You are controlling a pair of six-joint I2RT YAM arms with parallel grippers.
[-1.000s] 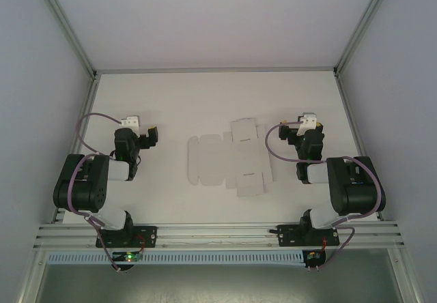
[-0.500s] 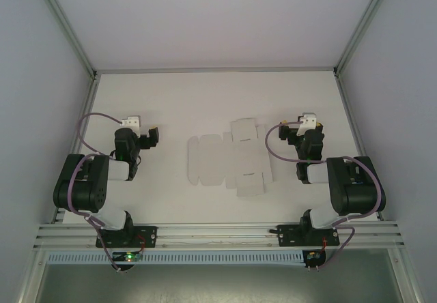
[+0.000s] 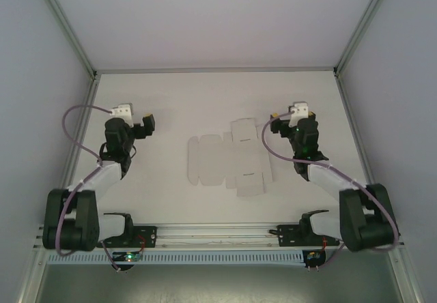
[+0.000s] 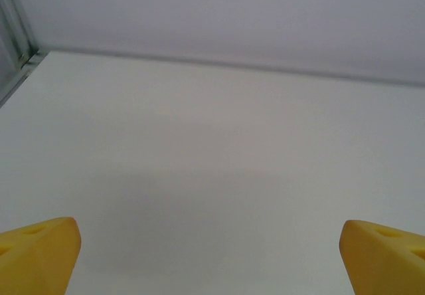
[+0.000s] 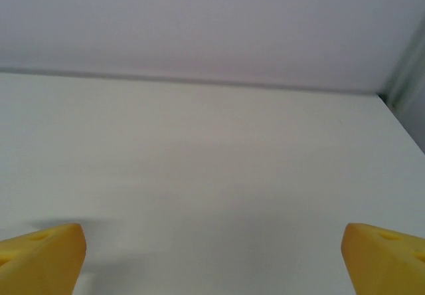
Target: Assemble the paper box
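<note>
The paper box lies as a flat, unfolded die-cut white sheet in the middle of the desk, its flaps spread out. The left hand hangs to the left of the sheet, well apart from it, released and holding nothing. The right hand hangs near the sheet's far right corner, likewise spread wide and empty, with its yellow fingertips above bare desk.

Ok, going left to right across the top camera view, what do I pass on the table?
left gripper, open → paper box, lying as a flat die-cut sheet → right gripper, open
</note>
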